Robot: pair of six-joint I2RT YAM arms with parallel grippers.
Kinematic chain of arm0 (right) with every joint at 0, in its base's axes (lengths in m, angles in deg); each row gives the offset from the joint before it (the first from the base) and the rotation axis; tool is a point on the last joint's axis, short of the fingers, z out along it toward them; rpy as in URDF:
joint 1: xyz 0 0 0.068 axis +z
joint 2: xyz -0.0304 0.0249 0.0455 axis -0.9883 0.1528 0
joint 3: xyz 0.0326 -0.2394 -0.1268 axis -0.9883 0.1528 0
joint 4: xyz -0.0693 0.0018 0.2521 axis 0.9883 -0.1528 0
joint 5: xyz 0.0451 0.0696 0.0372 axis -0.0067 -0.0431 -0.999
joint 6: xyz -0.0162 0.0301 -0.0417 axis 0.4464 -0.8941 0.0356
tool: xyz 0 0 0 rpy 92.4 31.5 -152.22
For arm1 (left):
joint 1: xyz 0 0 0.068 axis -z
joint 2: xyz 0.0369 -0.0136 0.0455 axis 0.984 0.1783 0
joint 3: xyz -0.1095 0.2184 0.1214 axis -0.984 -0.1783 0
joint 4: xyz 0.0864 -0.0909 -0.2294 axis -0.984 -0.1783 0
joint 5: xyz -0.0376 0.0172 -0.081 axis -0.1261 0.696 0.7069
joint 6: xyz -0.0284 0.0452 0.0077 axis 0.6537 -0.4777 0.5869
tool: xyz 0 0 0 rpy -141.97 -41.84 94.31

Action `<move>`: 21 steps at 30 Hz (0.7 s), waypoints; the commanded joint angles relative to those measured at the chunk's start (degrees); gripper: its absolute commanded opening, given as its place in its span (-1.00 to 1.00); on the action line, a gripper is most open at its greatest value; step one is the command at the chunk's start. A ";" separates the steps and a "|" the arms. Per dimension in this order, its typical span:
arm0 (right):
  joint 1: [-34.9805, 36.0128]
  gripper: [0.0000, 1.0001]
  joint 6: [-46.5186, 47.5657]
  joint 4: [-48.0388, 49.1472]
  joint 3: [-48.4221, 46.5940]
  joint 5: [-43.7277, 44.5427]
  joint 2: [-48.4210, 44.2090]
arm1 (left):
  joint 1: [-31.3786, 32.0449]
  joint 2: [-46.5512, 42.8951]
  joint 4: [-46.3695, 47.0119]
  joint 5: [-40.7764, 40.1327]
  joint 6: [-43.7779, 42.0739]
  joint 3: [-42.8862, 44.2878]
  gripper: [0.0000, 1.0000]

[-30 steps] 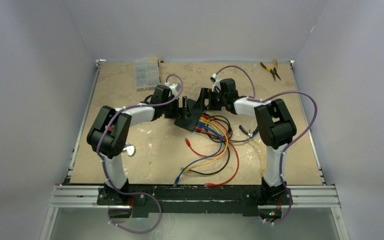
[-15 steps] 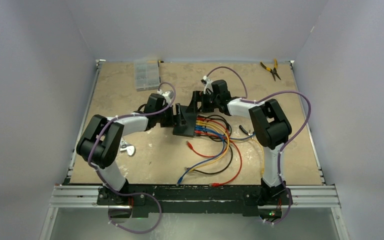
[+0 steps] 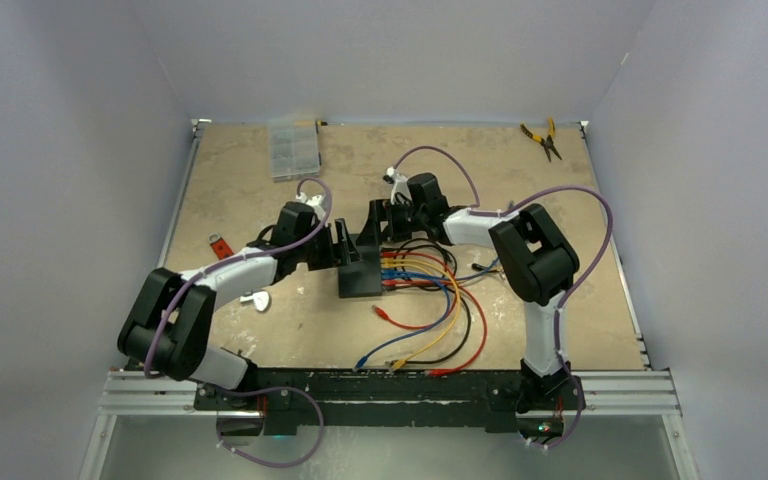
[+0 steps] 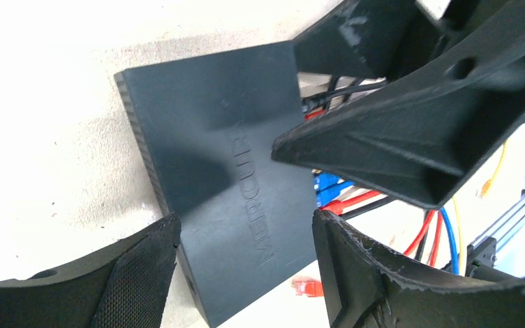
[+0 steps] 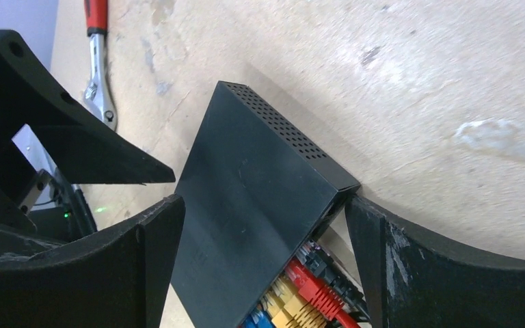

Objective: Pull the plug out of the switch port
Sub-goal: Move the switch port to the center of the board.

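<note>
Both grippers, left (image 3: 345, 247) and right (image 3: 378, 218), straddle the flat matte-black switch (image 3: 360, 275) unclenched, coloured plugs (image 3: 392, 270) still seated mid-tabletop

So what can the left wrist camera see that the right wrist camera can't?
Only the left wrist view shows raised letters on the switch's top and a loose red plug lying on the table beside it. Only the right wrist view shows the red-handled wrench, the vent holes along the switch's edge, and the yellow plugs sitting in its ports. Both show the black switch between open pincer jaws, with red and blue cables plugged in.
</note>
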 commanded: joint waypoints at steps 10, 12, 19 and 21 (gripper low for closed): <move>0.39 0.86 2.48 -9.77 3.62 9.89 -6.46 | 0.29 -2.14 -4.04 -5.50 -0.58 1.12 0.47; -0.44 0.85 2.60 -10.43 3.90 11.59 -6.40 | 0.25 -1.10 -4.16 -5.47 -0.78 1.69 0.47; -3.79 0.82 3.46 -11.12 7.99 14.27 -7.41 | 0.29 3.71 -3.00 -3.61 -1.12 4.54 0.46; -4.72 0.81 3.52 -10.98 9.73 14.33 -8.32 | 0.29 4.86 -2.54 -3.19 -1.22 5.04 0.46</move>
